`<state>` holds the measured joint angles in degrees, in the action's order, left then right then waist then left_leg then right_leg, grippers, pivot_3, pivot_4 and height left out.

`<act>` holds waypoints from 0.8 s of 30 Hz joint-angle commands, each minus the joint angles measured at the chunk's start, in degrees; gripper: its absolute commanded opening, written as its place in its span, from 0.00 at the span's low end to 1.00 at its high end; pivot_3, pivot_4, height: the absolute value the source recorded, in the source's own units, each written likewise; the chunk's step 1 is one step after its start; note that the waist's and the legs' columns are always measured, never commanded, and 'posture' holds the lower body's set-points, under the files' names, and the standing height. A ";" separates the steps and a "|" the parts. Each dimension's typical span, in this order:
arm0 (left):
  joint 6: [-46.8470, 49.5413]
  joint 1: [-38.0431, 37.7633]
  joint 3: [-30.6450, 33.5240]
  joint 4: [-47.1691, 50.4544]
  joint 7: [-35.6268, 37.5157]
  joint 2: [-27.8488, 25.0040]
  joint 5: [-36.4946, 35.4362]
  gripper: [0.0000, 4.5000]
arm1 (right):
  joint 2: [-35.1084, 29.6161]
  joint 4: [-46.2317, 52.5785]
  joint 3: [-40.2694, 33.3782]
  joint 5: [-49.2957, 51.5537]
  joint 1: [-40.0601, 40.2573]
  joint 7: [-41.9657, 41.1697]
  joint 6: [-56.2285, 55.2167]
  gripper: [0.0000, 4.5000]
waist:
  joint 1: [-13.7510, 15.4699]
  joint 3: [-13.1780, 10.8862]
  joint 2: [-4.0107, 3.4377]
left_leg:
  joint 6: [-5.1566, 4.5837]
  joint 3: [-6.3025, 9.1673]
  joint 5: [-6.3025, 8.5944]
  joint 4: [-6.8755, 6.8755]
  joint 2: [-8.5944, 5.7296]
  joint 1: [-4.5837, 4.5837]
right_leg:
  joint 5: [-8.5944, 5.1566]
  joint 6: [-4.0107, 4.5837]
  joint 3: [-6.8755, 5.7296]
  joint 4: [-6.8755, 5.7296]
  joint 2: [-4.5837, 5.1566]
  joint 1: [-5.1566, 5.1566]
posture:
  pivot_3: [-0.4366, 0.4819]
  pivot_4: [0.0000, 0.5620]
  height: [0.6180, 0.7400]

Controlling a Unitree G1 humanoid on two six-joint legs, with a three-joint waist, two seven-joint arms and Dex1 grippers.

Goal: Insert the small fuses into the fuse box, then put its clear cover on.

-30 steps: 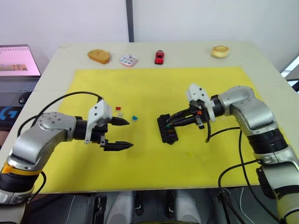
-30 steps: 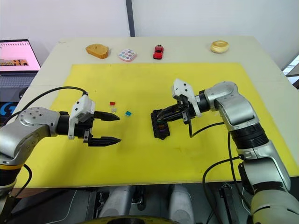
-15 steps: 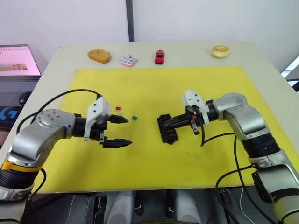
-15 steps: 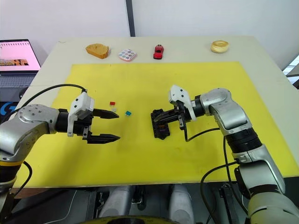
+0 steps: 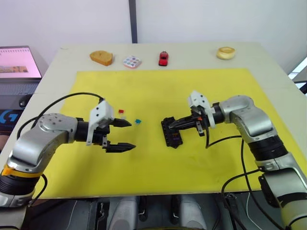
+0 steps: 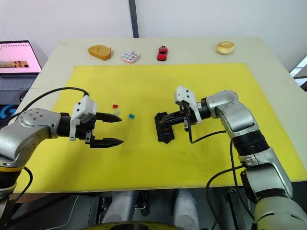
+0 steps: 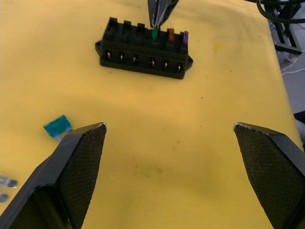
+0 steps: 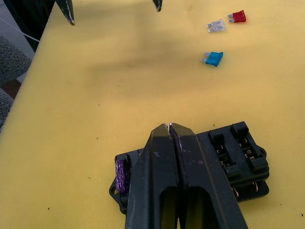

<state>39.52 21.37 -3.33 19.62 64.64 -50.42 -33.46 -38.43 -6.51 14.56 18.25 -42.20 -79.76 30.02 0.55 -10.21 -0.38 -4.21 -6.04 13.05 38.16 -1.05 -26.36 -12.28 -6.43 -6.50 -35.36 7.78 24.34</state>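
Observation:
The black fuse box (image 5: 171, 132) lies on the yellow mat right of centre. Green (image 7: 155, 33), orange (image 7: 171, 34) and purple (image 7: 185, 36) small fuses stand in its slots. My right gripper (image 8: 169, 125) is shut, its tips pressing down on the green fuse. Left of the box, red (image 5: 121, 111), grey (image 5: 123, 117) and teal (image 5: 138, 121) fuses lie loose on the mat. Just in front of them my left gripper (image 5: 131, 134) hangs wide open and empty, pointing toward the box. The clear cover is out of view.
The yellow mat (image 5: 158, 91) covers most of the table. Along the far edge sit a wooden block (image 5: 101, 57), a round dotted tray (image 5: 132, 62), a red toy car (image 5: 163, 58) and a wooden ring (image 5: 226, 52). A laptop (image 5: 17, 62) stands off the table's left side.
My right wrist has moved in toward the fuse box and dropped lower, with its tips staying at the box. The left gripper has barely shifted.

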 commanded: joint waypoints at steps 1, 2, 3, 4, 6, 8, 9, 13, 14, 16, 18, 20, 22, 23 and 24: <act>-0.36 0.61 0.37 2.24 -0.86 0.91 -0.28 1.00 | -1.03 1.25 -1.58 0.05 -0.01 0.06 -1.04 0.01 | 0.12 0.00 0.00 | 0.00 0.00 0.00 0.00 0.00 0.00 | 0.00 0.00 0.00 0.00 0.00 0.00 | 0.48 0.27 1.00; -0.33 0.57 0.36 2.35 -0.94 1.08 -0.30 1.00 | -1.17 1.08 -1.33 -0.22 0.16 0.02 -1.33 0.01 | 0.11 0.00 0.00 | 0.00 0.00 0.00 0.00 0.00 0.00 | 0.00 0.00 0.00 0.00 0.00 -0.01 | 0.48 0.27 1.00; -0.37 0.39 0.36 2.51 -0.96 1.15 -0.22 1.00 | -1.30 0.86 -1.07 -0.57 0.41 -0.01 -1.82 0.01 | 0.08 0.00 0.00 | 0.00 0.00 0.00 0.00 0.00 0.00 | 0.00 0.00 0.00 0.01 0.01 -0.01 | 0.48 0.27 1.00; -0.44 0.18 0.33 2.62 -0.98 1.22 -0.13 1.00 | -1.31 0.40 -0.86 -0.94 0.66 0.07 -2.34 0.01 | 0.08 0.00 0.00 | 0.00 0.00 0.00 0.00 0.00 0.00 | 0.00 0.00 0.00 0.01 0.01 -0.01 | 0.48 0.27 1.00; -0.38 -0.09 0.43 2.81 -1.03 1.19 -0.20 1.00 | -1.28 -0.19 -0.55 -1.61 1.13 0.19 -3.28 0.01 | 0.03 0.00 0.00 | 0.00 0.00 0.00 0.00 0.00 0.00 | 0.00 0.00 0.00 0.00 0.00 0.00 | 0.48 0.27 1.00; -0.30 -0.40 0.63 3.05 -1.04 1.00 -0.34 1.00 | -1.19 0.11 -0.41 -1.91 1.70 0.33 -3.40 0.01 | -0.03 0.00 0.00 | -0.01 0.00 0.00 0.00 0.00 0.00 | 0.00 0.00 0.00 0.00 0.00 0.00 | 0.48 0.27 1.00; -0.29 -0.42 0.67 3.04 -1.01 0.94 -0.34 1.00 | -1.23 0.11 -0.18 -2.21 1.94 0.28 -3.76 0.01 | -0.03 0.00 0.00 | -0.01 0.00 0.00 0.00 0.00 0.00 | 0.00 0.00 0.00 0.00 0.00 0.00 | 0.48 0.27 1.00; -0.40 -0.16 1.05 2.53 -1.02 0.60 -0.08 1.00 | -0.97 -1.80 0.64 -4.16 2.33 1.12 -5.39 0.01 | 0.02 0.00 0.00 | -0.01 0.00 0.00 0.00 0.00 0.01 | 0.00 0.00 0.00 0.00 0.00 -0.01 | 0.48 0.27 1.00; -0.43 -0.12 1.22 2.37 -1.09 0.49 0.02 1.00 | -1.02 -1.98 0.78 -4.45 2.43 1.30 -5.51 0.01 | 0.02 0.00 0.00 | 0.00 0.00 0.00 0.00 0.00 0.01 | 0.00 0.00 0.00 0.01 0.00 -0.02 | 0.48 0.27 1.00; -0.58 -0.01 1.43 1.94 -1.01 0.29 0.15 1.00 | -1.10 -2.20 1.12 -4.74 2.55 1.17 -5.72 0.01 | 0.03 0.00 0.00 | 0.00 0.00 0.00 0.00 0.00 0.02 | 0.00 0.00 0.00 0.00 0.00 -0.02 | 0.48 0.27 1.00; -0.58 0.25 1.53 1.65 -0.84 0.16 0.15 1.00 | -1.11 -2.94 1.64 -5.53 2.51 1.21 -6.42 0.01 | 0.02 0.00 0.01 | 0.01 0.01 0.00 0.00 0.00 0.02 | 0.00 0.00 0.00 0.01 0.00 -0.03 | 0.48 0.27 1.00; -0.49 0.35 1.60 1.64 -0.77 0.10 0.09 1.00 | -0.94 -3.68 1.88 -5.93 2.34 1.41 -6.74 0.01 | 0.03 0.01 0.01 | 0.01 0.01 0.00 0.00 0.00 0.04 | 0.00 0.00 0.00 0.01 0.00 -0.04 | 0.48 0.27 1.00; -0.43 0.18 1.71 1.84 -0.79 -0.02 0.04 1.00 | -0.88 -4.22 2.15 -6.20 2.30 1.39 -6.96 0.01 | 0.03 0.01 0.01 | 0.01 0.01 0.01 0.00 0.00 0.07 | 0.00 0.00 0.00 0.01 0.00 -0.07 | 0.48 0.27 1.00; -0.39 0.05 1.80 1.95 -0.79 -0.10 -0.01 1.00 | -1.02 -4.44 2.49 -6.45 2.42 1.19 -7.04 0.01 | 0.03 0.01 0.01 | 0.01 0.01 0.01 0.00 0.00 0.08 | 0.00 0.00 0.00 0.01 0.00 -0.09 | 0.48 0.27 1.00; -0.39 -0.13 1.91 2.06 -0.81 -0.20 -0.02 1.00 | -1.40 -4.54 3.09 -6.96 2.80 0.75 -7.56 0.01 | 0.03 0.01 0.01 | 0.01 0.02 0.01 0.00 0.00 0.09 | 0.00 0.00 0.00 0.01 0.00 -0.10 | 0.48 0.27 1.00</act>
<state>39.52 20.94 -3.29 20.68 63.61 -49.66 -33.20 -38.99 -9.24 15.51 14.71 -40.47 -79.19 22.34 0.58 -10.19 -0.36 -4.19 -6.02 13.06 38.16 -1.05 -26.26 -12.28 -6.43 -6.50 -35.35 7.78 24.23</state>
